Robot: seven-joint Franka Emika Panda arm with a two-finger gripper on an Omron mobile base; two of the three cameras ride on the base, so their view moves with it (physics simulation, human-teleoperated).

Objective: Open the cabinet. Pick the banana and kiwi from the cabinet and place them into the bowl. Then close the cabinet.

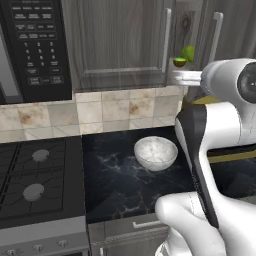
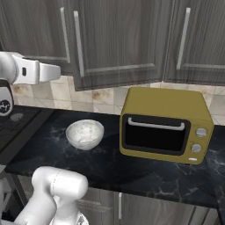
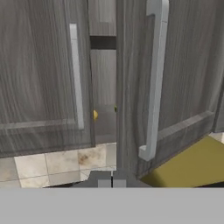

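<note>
- The end effector (image 3: pixel 112 180) has its fingers together, empty, just before the cabinet (image 3: pixel 175 87) door edge.
- Door ajar; banana (image 3: pixel 95 115) peeks through the gap.
- Bowl (image 1: pixel 155 153) sits on the bench (image 1: pixel 115 185).

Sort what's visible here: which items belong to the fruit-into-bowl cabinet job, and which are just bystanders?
Job items:
- cabinet, right door ajar
- kiwi, in the gap between the doors
- banana, a yellow sliver in the gap
- bowl, empty on the counter
- gripper, shut, at the door's edge

Bystanders:
- microwave
- yellow toaster oven
- stove
- bright green fruit
</note>
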